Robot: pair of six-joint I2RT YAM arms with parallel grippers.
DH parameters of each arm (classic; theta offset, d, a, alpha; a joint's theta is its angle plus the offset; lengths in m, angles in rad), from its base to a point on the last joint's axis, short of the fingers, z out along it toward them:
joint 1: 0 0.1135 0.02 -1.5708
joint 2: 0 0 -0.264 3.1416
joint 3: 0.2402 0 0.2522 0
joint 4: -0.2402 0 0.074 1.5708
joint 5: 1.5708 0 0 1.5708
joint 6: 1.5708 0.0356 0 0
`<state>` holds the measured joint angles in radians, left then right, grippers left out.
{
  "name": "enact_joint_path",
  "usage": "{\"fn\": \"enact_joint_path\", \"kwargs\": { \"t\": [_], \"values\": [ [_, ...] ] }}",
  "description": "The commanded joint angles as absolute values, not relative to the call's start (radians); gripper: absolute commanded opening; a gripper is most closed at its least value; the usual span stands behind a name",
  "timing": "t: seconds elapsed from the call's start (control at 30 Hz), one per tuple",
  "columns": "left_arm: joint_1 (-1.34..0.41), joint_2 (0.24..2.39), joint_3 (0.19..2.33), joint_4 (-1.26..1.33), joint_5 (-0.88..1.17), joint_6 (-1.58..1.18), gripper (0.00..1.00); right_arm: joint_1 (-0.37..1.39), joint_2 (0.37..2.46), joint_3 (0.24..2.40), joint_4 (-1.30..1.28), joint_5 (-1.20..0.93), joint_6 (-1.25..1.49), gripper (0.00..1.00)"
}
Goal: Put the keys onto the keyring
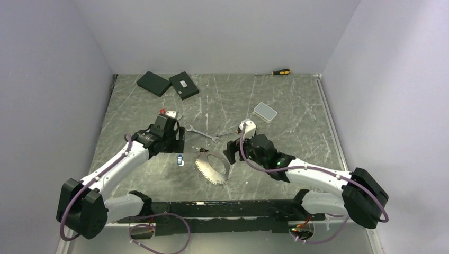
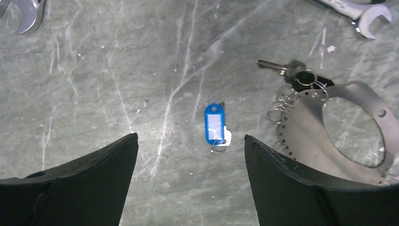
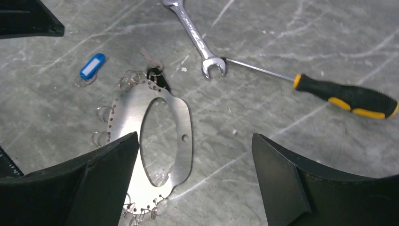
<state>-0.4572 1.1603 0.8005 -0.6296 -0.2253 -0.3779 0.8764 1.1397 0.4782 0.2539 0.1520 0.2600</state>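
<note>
Flat silver oval metal keyring plate (image 3: 183,117), rim hung with small split rings (image 3: 101,113), centre of grey marbled worktop (image 1: 296,132); small silver key (image 2: 273,66) at its far end, blue plastic key tag (image 2: 214,123) loose just left; left jaws and right jaws gape empty; best pin plate, then thread.

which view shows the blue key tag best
The left wrist view: the blue key tag lies centred and close, its white label and small ring visible. The right wrist view shows it smaller, upper left; the top view only a speck.
</note>
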Motion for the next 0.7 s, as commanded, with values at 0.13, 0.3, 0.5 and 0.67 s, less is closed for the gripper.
{"fn": "enact_joint_path", "kwargs": {
  "t": [0.13,0.3,0.5,0.67],
  "values": [
    [-0.488,1.155,0.811,-0.65,-0.21,-0.421,0.83,0.8,1.172,0.642,0.087,-0.156,0.166,0.82],
    [-0.514,1.151,0.81,-0.688,-0.171,-0.462,0.74,0.799,1.143,0.632,0.053,-0.166,0.256,0.76],
    [-0.562,1.073,0.729,-0.68,-0.154,-0.724,0.69,0.801,1.115,0.606,-0.021,-0.131,0.382,0.79],
    [-0.676,1.106,0.738,-0.674,-0.217,-0.805,0.7,0.801,1.117,0.624,-0.117,-0.053,0.392,0.8]
  ]
}}
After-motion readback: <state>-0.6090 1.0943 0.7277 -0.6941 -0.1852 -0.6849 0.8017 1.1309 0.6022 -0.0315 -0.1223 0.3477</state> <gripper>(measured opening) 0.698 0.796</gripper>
